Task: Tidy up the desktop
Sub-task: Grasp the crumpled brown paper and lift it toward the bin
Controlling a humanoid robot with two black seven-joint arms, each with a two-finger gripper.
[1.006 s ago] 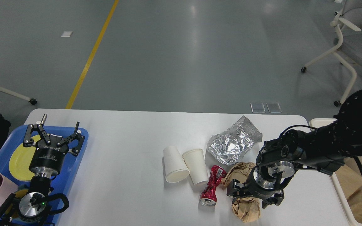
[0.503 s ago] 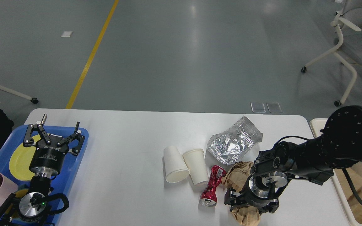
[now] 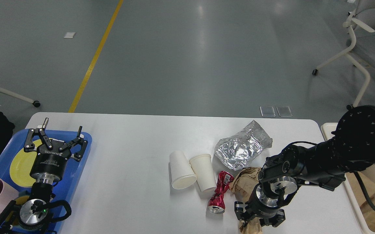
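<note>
Reaching down near the front edge of the tabletop (image 3: 135, 143), the right claw (image 3: 255, 221) pinches the crumpled brown paper (image 3: 247, 180), its fingers pressed into the wad. Just left of that claw lies a crushed red can (image 3: 219, 192), with two tipped white cups (image 3: 192, 172) beyond. The left claw (image 3: 55, 141) hangs spread wide above the blue tray (image 3: 76, 169), holding nothing.

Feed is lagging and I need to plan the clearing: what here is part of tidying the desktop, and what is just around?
Part of the job:
desktop
two paper cups
crushed red can
foil wrapper
crumpled brown paper, under the right pincer
blue tray
cream bin

Just around:
office chairs
yellow floor line
</note>
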